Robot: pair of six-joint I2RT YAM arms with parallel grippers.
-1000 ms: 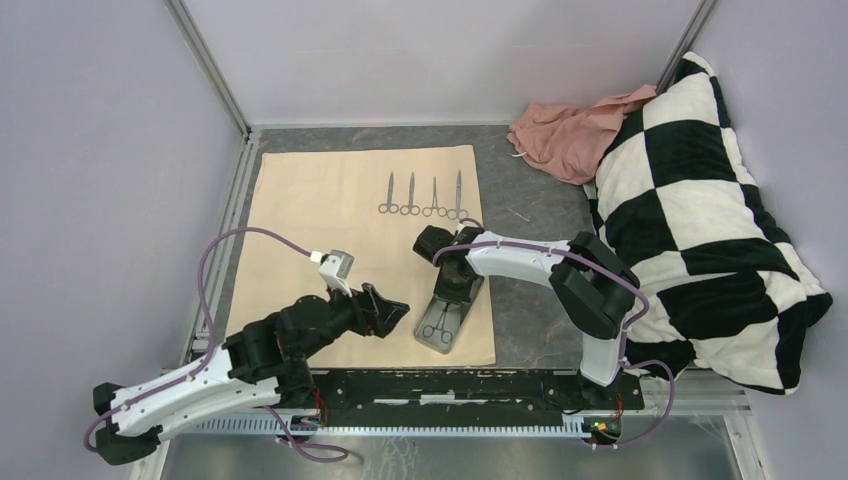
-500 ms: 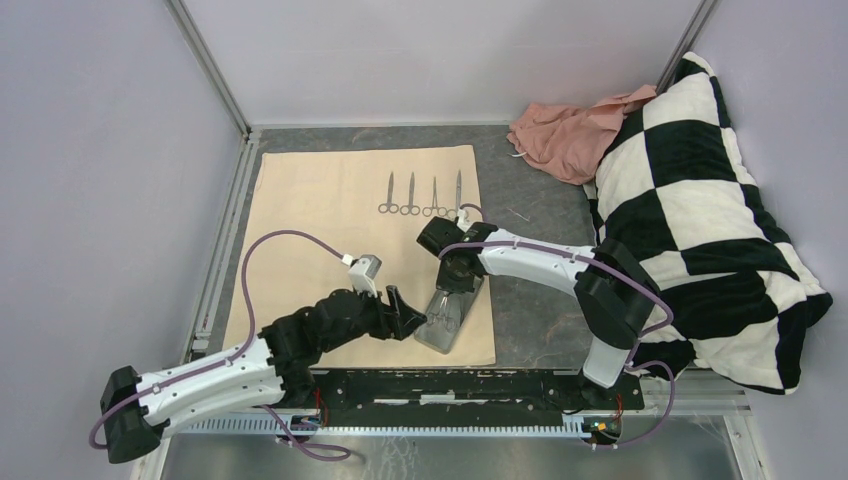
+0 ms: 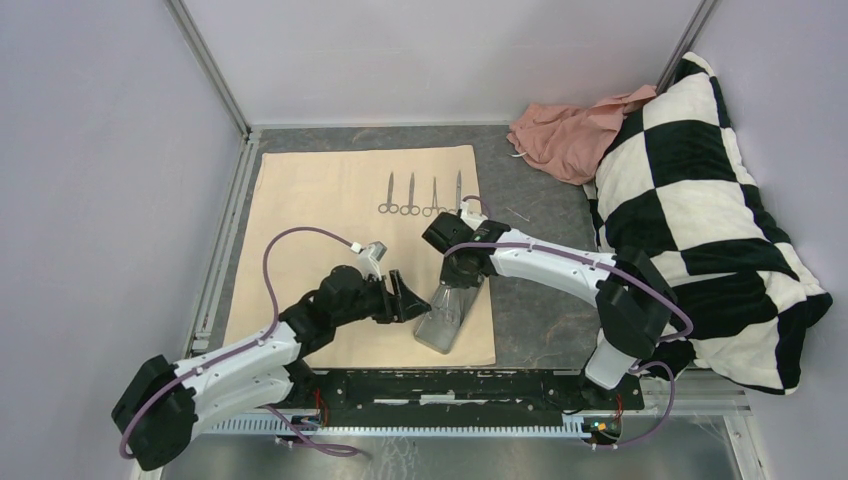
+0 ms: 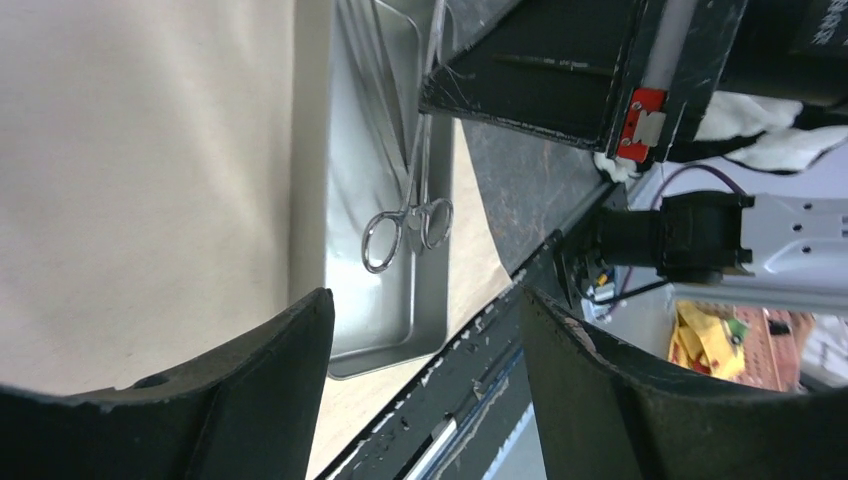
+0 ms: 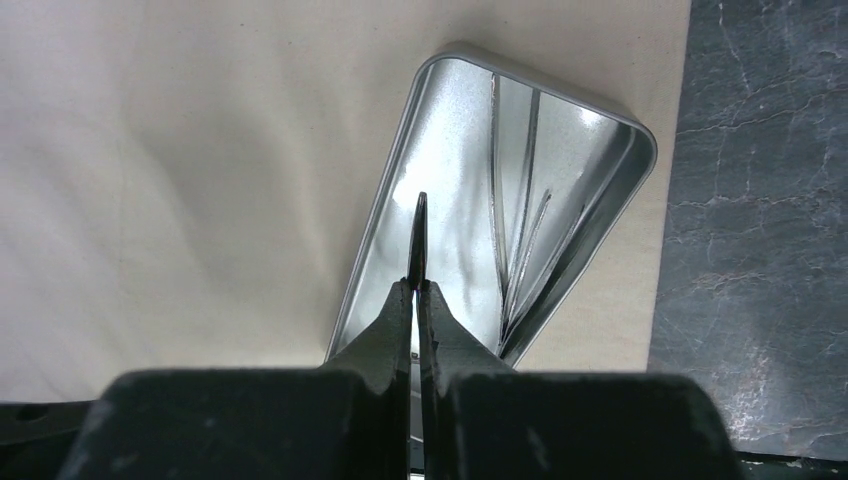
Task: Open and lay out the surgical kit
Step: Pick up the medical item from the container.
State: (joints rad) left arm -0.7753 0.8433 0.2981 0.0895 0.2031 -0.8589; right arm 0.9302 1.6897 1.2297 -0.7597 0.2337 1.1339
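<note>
The beige cloth wrap point(image 3: 340, 230) lies spread flat. Several silver scissor-handled instruments point(image 3: 422, 196) lie in a row at its far side. The steel tray point(image 3: 446, 318) sits on the cloth's near right corner. My right gripper point(image 3: 462, 274) is over the tray's far end, shut on a slim silver instrument point(image 5: 416, 240) whose tip sticks out past the fingertips above the tray point(image 5: 600, 125). More instruments point(image 5: 520, 230) lie in the tray. My left gripper point(image 3: 405, 298) is open and empty just left of the tray point(image 4: 395, 320). A ring-handled instrument point(image 4: 405, 220) shows in its view.
A crumpled pink cloth point(image 3: 565, 130) and a black-and-white checkered pillow point(image 3: 700, 200) lie at the right. A metal frame rail point(image 3: 225, 215) runs along the left of the cloth. The black base bar point(image 3: 450, 385) is just near the tray.
My left arm has reached right, bringing its open gripper down beside the tray. My right gripper has risen slightly over the tray's far end.
</note>
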